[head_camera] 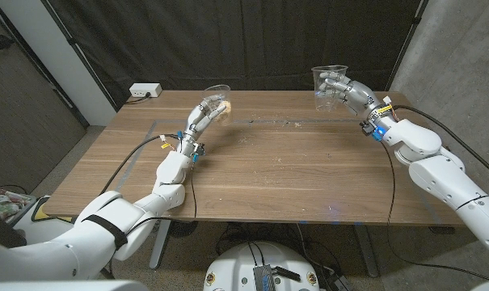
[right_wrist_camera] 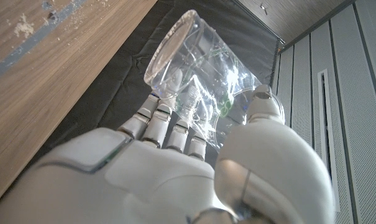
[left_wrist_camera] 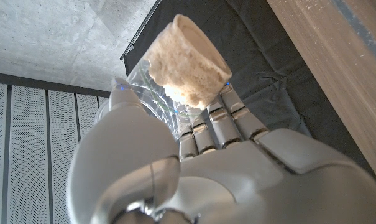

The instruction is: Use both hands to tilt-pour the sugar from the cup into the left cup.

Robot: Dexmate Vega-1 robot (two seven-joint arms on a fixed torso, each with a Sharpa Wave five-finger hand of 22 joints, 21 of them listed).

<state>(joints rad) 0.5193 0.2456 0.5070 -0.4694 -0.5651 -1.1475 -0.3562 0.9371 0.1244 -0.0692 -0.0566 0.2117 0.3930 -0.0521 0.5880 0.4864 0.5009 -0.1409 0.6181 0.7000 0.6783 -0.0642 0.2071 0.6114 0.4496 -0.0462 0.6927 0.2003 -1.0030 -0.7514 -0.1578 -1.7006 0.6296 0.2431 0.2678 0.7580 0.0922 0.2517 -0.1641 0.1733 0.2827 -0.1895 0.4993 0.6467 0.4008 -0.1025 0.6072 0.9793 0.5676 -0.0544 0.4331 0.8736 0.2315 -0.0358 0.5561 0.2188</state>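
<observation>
Left robot hand (head_camera: pixel 200 118) is gripping the sugar-filled clear plastic cup (head_camera: pixel 217 97); right robot hand (head_camera: pixel 347 93) is holding the empty clear plastic cup (head_camera: pixel 328 83), far across the desk (head_camera: pixel 268 170). Pre-pour; next, likely bringing the cups together.

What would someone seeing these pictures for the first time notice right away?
Most striking are the two clear plastic cups held up over the far side of the wooden table. The left hand grips a tilted cup of sugar, the pale sugar packed at its bottom in the left wrist view. The right hand holds an empty clear cup upright, far apart from the other. A few spilled grains lie on the table between them.
</observation>
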